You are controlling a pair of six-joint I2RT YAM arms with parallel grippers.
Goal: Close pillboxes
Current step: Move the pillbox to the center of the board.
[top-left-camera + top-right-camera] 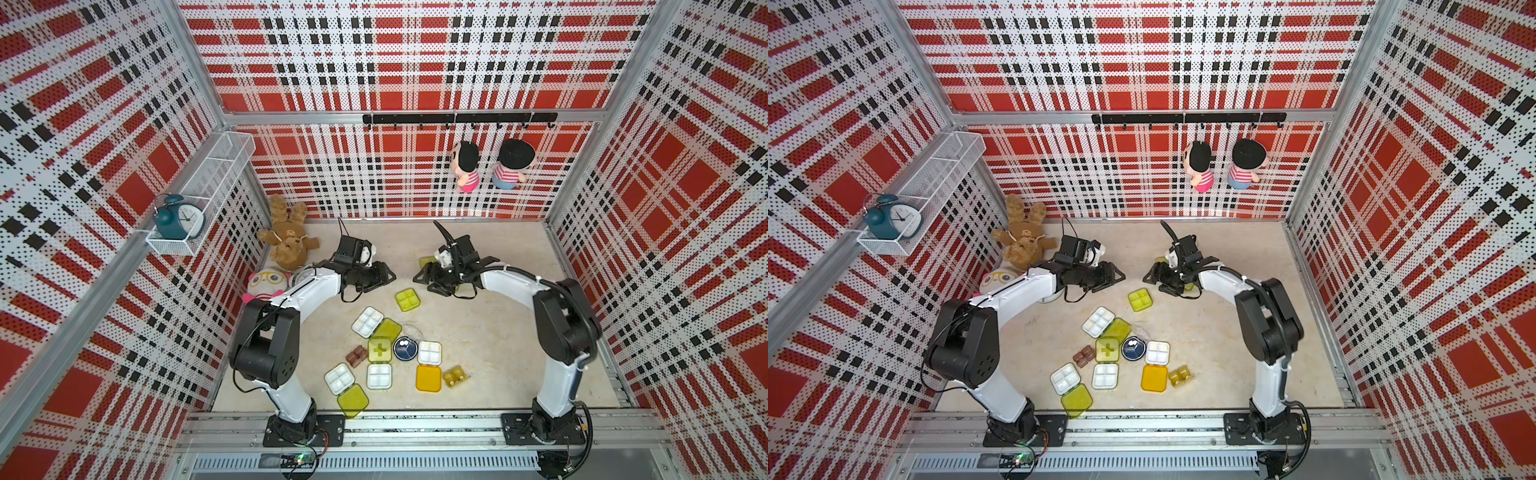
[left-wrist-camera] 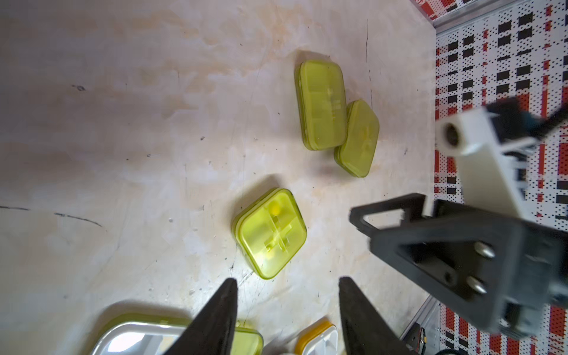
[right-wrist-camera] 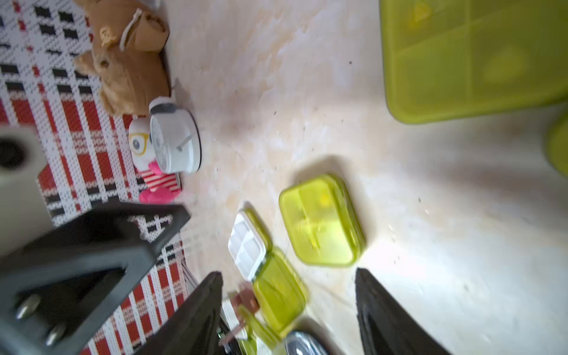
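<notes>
**Both end effectors empty over the far tabletop, open pillboxes waiting near the bases**

Top view: left end effector and right end effector point at each other, tips near but not touching, above the tabletop. One closed lime pillbox lies just on the near side of both tips, touched by neither. The open pillboxes cluster by the arm bases, well apart from both. Judged: shut boxes get parked far out, clear of the unfinished pile

Left wrist: jaws apart, nothing between. The closed lime pillbox sits just beyond the tips. Two more closed pillboxes lie further out, seemingly touching each other

Right wrist: jaws apart, empty. The closed lime pillbox is ahead of the tips, and an open tray-and-lid pillbox lies beside it, lid flipped flat, a likely next pick
</notes>
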